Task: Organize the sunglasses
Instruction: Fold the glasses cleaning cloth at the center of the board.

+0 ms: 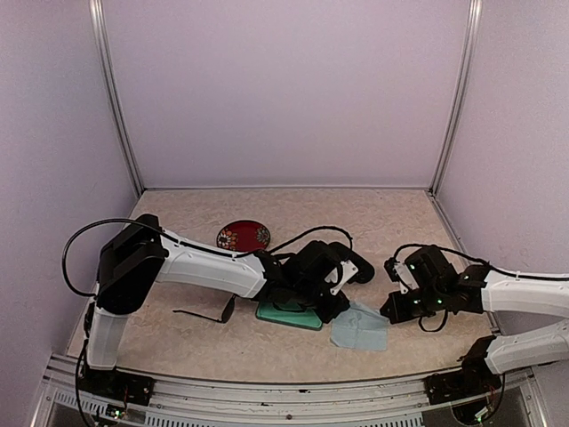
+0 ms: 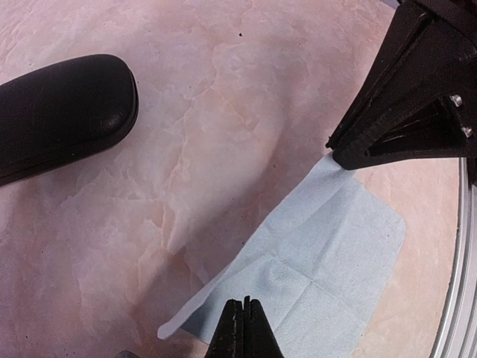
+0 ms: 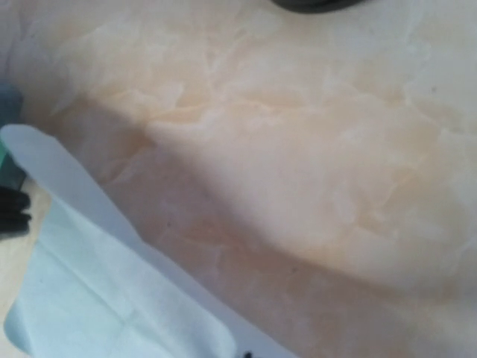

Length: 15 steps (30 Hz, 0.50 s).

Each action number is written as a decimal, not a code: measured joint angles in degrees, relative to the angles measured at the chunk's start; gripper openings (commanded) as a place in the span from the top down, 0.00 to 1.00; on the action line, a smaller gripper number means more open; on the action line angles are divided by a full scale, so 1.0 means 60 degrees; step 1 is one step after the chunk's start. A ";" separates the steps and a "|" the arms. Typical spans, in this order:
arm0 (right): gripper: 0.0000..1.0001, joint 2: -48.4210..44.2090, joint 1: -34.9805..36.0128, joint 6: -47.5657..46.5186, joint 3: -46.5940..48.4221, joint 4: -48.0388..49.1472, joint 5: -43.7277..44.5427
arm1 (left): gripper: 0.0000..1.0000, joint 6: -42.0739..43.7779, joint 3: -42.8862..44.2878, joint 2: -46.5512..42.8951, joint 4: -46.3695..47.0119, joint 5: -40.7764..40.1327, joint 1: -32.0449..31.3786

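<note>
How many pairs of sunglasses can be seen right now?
1: a thin black pair lying left of the green case; another may be hidden under the left arm.

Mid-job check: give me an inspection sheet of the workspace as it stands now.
Surface: marbled beige table.
Job's things: one black-framed pair of sunglasses lies left of the teal case; a second pair is not seen.
Clutter: blue cloth with its back edge lifted off the table; black case; red disc further back.
Grippers: left gripper shut, over the cloth's edge; right gripper shut, its tip at the cloth's corner, whether it grips cannot be told.
Cables: black cables loop over both arms.
Surroundings: pale walls with metal posts; nothing else seen.
</note>
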 measured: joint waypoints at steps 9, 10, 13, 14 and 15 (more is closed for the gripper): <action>1.00 -0.0102 0.0000 0.0109 -0.0124 0.0004 -0.0164 | 0.83 0.0084 -0.0277 -0.0047 0.0135 -0.0171 -0.0036; 1.00 -0.0117 0.0000 0.0120 -0.0124 0.0004 -0.0168 | 0.80 0.0142 -0.0310 -0.0055 0.0135 -0.0168 -0.0040; 1.00 -0.0168 0.0000 0.0142 -0.0124 0.0004 -0.0189 | 0.72 0.0299 -0.0335 -0.0135 0.0120 -0.0160 -0.0044; 1.00 -0.0186 0.0000 0.0157 -0.0127 0.0004 -0.0193 | 0.70 0.0372 -0.0335 -0.0193 0.0113 -0.0164 -0.0044; 1.00 -0.0193 0.0000 0.0164 -0.0127 0.0004 -0.0193 | 0.69 0.0437 -0.0335 -0.0262 0.0113 -0.0164 -0.0044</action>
